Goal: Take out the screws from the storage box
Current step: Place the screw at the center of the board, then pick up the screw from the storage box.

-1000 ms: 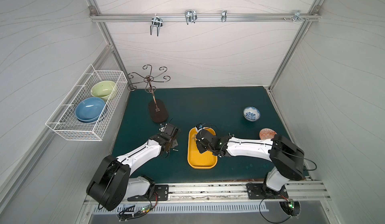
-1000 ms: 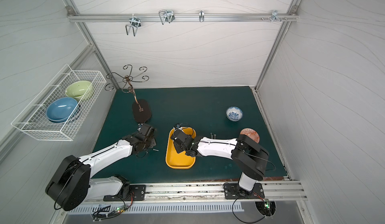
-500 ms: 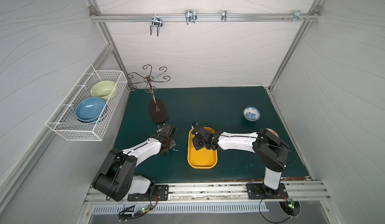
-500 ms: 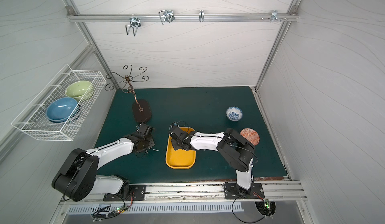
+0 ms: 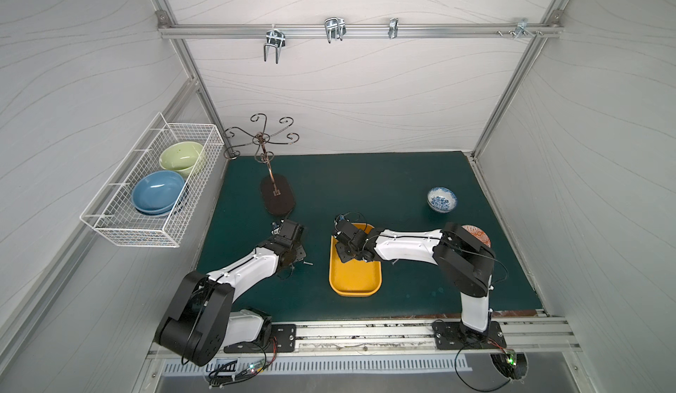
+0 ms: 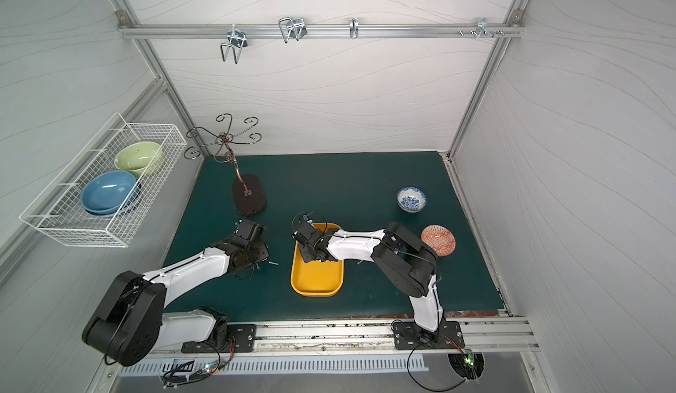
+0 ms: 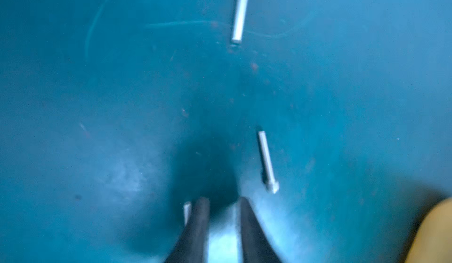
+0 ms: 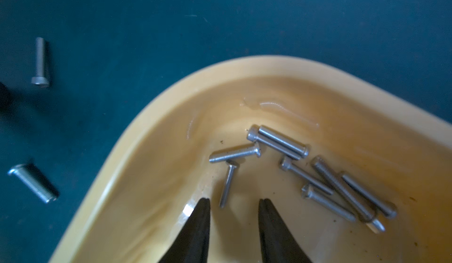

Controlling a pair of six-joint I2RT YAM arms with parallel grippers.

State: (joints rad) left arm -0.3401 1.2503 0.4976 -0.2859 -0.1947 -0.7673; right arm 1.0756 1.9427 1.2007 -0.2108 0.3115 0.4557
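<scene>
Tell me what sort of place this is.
Probably a robot test cell in a lab: white panel walls on an aluminium frame, a left arm and a right arm bolted to a rail, and a wall-hung wire basket.

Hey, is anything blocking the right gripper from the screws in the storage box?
Nothing visible. The right gripper is open over the storage box, and the nearest screw lies bare just ahead of its fingers.
</scene>
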